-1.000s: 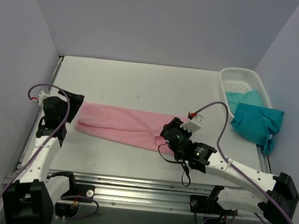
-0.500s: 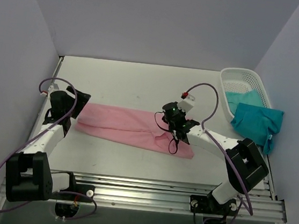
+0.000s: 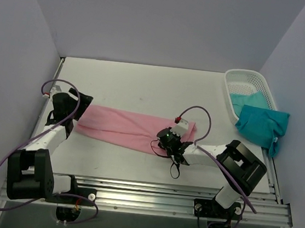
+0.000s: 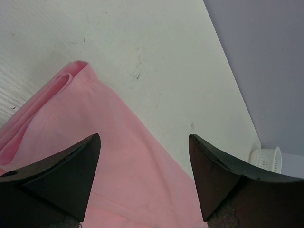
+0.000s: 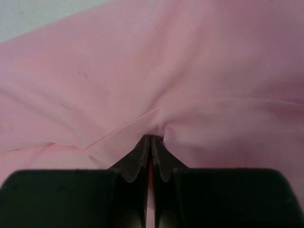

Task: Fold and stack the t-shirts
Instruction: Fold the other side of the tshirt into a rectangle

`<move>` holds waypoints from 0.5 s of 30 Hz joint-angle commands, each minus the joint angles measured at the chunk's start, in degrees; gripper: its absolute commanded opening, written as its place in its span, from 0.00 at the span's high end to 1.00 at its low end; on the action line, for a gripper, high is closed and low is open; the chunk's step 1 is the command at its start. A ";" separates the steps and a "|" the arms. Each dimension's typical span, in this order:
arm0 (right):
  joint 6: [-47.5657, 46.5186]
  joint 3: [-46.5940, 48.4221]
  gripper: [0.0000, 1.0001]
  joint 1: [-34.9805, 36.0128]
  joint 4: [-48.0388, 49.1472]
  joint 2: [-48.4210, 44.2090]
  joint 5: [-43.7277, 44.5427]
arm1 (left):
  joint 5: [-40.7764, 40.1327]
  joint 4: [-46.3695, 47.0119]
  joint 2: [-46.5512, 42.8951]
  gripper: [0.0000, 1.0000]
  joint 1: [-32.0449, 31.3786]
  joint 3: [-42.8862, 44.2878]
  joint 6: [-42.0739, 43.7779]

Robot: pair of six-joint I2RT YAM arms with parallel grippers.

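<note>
Table (image 3: 145,80): t-shirt (image 3: 121,124) now in right hand (image 5: 151,139)

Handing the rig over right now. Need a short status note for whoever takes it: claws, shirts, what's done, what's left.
The left claw is open over the left end of the pink t-shirt, holding nothing.
The right claw is shut on a pinch of the pink t-shirt near its right end.
The pink t-shirt lies as a long narrow strip across the table. A teal t-shirt sits crumpled at the near end of the white basket; more teal cloth lies inside.
Done: pink looks folded lengthwise.
Left: fold it short, fold the teal ones, stack.
</note>
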 commanded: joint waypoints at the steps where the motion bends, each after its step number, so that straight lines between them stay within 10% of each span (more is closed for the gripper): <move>1: 3.27 -1.72 1.00 3.10 -1.56 0.26 1.39 | 0.45 3.78 0.27 0.17 0.02 0.16 1.08; 15: 3.27 2.49 1.00 7.58 -9.90 -5.79 6.40 | 1.33 5.89 -3.68 0.17 -3.84 2.00 4.15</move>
